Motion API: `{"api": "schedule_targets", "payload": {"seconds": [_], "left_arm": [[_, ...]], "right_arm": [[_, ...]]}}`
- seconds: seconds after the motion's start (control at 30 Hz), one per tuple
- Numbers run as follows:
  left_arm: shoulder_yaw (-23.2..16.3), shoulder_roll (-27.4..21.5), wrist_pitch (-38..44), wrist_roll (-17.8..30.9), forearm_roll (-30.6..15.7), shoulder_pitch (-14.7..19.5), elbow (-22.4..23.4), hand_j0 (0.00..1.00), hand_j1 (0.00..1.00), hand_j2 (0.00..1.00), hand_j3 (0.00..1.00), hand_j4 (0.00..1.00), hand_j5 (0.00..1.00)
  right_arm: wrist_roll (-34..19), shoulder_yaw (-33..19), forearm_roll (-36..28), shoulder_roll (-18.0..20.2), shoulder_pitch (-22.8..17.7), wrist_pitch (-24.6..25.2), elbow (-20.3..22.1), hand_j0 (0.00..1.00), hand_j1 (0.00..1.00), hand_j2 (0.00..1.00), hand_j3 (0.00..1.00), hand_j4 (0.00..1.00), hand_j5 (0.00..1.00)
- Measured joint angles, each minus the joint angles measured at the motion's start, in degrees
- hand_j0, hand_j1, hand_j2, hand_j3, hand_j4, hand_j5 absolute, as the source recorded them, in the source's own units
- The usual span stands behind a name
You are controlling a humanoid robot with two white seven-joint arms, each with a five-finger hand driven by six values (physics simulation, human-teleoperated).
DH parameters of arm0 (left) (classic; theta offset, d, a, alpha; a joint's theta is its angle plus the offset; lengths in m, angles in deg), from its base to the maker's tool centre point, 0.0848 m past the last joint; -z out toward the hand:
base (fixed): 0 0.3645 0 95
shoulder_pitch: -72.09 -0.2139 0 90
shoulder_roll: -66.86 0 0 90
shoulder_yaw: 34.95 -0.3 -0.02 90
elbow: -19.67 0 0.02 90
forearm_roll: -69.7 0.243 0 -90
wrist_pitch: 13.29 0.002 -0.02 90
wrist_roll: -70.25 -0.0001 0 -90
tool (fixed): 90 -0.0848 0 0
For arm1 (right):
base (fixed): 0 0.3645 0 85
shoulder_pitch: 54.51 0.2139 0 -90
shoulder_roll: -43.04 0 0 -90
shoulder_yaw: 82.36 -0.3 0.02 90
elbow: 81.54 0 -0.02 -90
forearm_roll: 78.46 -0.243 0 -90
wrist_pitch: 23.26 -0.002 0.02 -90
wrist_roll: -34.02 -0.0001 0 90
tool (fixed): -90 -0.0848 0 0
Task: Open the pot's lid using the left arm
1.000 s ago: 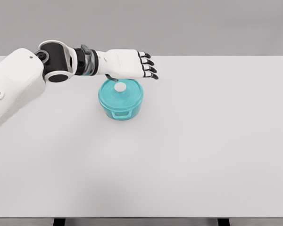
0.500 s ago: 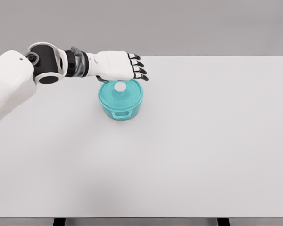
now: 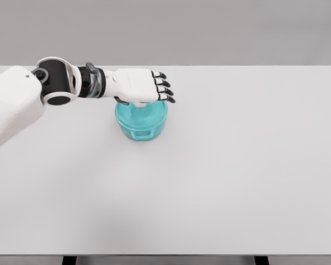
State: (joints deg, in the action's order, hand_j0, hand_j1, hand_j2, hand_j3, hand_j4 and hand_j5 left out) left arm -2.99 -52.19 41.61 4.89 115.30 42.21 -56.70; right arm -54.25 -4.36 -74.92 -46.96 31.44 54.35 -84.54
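A teal pot (image 3: 141,126) with its lid (image 3: 149,114) on stands on the white table (image 3: 226,165), left of the middle and toward the back. My left hand (image 3: 154,88) lies flat right over the lid's back half, palm down. Its fingers (image 3: 164,91) are stretched out to the right and hold nothing. The palm hides part of the lid's white knob. A dark thumb tip (image 3: 121,101) shows under the hand at the pot's left rim. I cannot tell whether the palm touches the lid. The right arm is out of view.
The pot's small front handle (image 3: 142,134) faces me. A grey wall rises behind the table's far edge (image 3: 254,66).
My left hand has drawn back to the left and dropped lower over the pot. It now covers part of the white knob, which showed in front of the hand before.
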Motion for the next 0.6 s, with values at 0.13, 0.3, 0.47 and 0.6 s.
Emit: {"api": "schedule_targets", "payload": {"seconds": [0.13, 0.3, 0.47, 0.6], "left_arm": [[-0.1, -0.2, 0.0, 0.1, 0.1, 0.1, 0.1, 0.95, 0.95, 0.95, 0.95, 0.95, 0.95], [-0.5, -0.7, 0.0, 0.1, 0.2, 0.1, 0.0, 0.91, 0.91, 0.91, 0.91, 0.91, 0.91], [-1.2, -0.8, 0.0, 0.1, 0.2, 0.0, 0.0, 0.91, 0.91, 0.91, 0.91, 0.91, 0.91], [-1.6, -0.8, 0.0, 0.1, 0.2, 0.1, 0.0, 0.9, 0.9, 0.9, 0.9, 0.9, 0.9]], "right_arm": [[0.0, 0.0, 0.0, 0.0, 0.0, 0.0, 0.0, 1.0, 1.0, 1.0, 1.0, 1.0, 1.0], [0.0, 0.0, 0.0, 0.0, 0.0, 0.0, 0.0, 1.0, 1.0, 1.0, 1.0, 1.0, 1.0], [0.0, 0.0, 0.0, 0.0, 0.0, 0.0, 0.0, 1.0, 1.0, 1.0, 1.0, 1.0, 1.0], [0.0, 0.0, 0.0, 0.0, 0.0, 0.0, 0.0, 1.0, 1.0, 1.0, 1.0, 1.0, 1.0]]}}
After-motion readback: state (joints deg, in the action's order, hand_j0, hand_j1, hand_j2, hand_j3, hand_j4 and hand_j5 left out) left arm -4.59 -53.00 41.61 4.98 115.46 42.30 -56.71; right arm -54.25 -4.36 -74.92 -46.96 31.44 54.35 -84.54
